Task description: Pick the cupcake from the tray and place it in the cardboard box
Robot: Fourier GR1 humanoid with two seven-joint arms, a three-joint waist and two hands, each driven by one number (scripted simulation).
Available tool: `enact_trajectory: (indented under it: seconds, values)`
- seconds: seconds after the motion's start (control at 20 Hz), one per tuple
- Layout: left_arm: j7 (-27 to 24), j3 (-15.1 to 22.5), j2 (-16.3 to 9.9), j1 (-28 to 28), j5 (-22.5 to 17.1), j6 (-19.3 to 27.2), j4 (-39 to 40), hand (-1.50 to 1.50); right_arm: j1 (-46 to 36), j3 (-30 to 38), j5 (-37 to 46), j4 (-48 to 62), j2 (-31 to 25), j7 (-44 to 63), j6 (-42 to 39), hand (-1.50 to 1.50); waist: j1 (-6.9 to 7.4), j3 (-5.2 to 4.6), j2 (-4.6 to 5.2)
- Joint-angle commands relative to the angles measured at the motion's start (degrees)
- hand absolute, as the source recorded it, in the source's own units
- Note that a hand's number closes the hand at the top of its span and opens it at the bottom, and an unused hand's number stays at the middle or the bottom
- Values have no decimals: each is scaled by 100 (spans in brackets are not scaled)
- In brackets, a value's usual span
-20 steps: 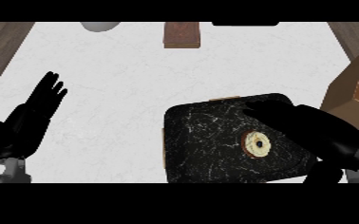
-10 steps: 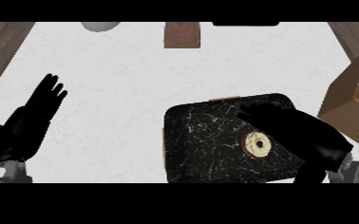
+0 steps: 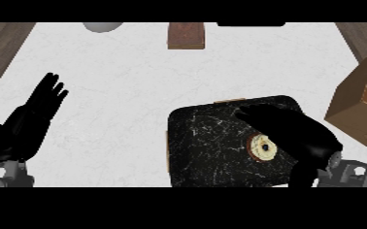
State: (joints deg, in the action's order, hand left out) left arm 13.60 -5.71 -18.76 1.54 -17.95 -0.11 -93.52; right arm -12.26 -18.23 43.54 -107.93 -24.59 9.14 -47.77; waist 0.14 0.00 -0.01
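Observation:
The cupcake, a tan ring with a dark middle, lies on the black marbled tray at the lower right. My right hand reaches over the tray's right half, and its fingers stretch past the cupcake's far side toward the tray's back edge. The palm is right beside the cupcake and the fingers are not curled round it. The brown cardboard box stands at the right edge, just beyond the tray. My left hand rests open at the left edge with its fingers up.
A brown block stands at the back middle of the white counter. A pale bowl and a dark object are cut off along the back edge. Wooden surfaces border the counter's back corners.
My right hand has moved left over the tray and now lies right beside the cupcake. The left hand, cupcake and tray have stayed put.

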Motion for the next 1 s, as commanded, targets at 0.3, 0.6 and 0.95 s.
enact_trajectory:
  seconds: [0.3,0.6,0.95]
  values:
    - [107,-495,-34,67,-76,-457,140,0,220,-76,676,345,107,-493,166,-150,-4,-1,1]
    - [111,-186,378,-199,282,-331,-211,0,290,-228,1159,856,166,-849,545,-150,5,1,1]
    - [362,-492,306,52,247,-469,-146,0,380,-104,1471,1027,242,-1144,653,-150,-8,0,-1]
